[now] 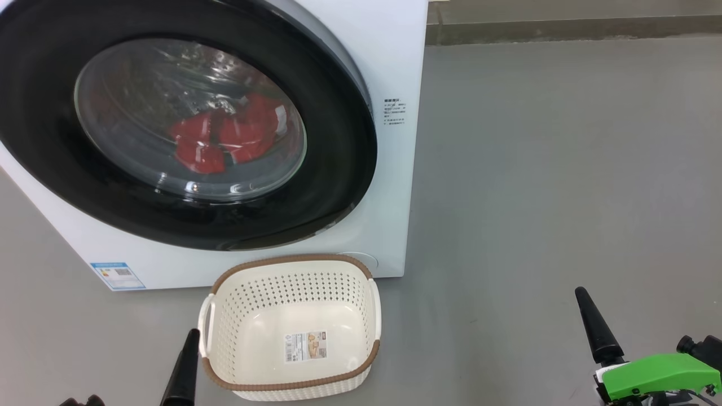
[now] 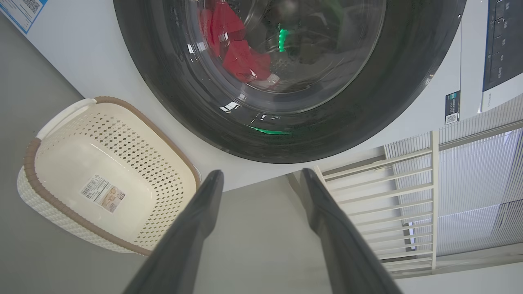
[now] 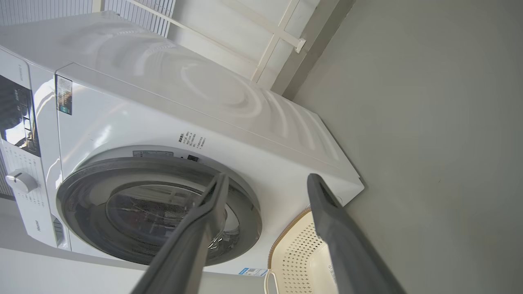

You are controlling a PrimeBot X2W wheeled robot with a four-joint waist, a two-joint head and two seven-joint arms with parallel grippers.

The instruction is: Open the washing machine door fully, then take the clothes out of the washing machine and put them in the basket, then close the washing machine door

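Red clothes (image 1: 225,141) lie behind the closed washing machine door (image 1: 338,169). The left gripper (image 2: 261,175) and right gripper (image 3: 265,177) are both spread. Hook the rim's edge, probably at its right, and swing wide.

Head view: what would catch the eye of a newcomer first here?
The big washing machine door, black-rimmed and closed, takes the upper left. Through it show the bright red clothes. On the floor just before the machine stands the cream basket, holding nothing but a sticker.
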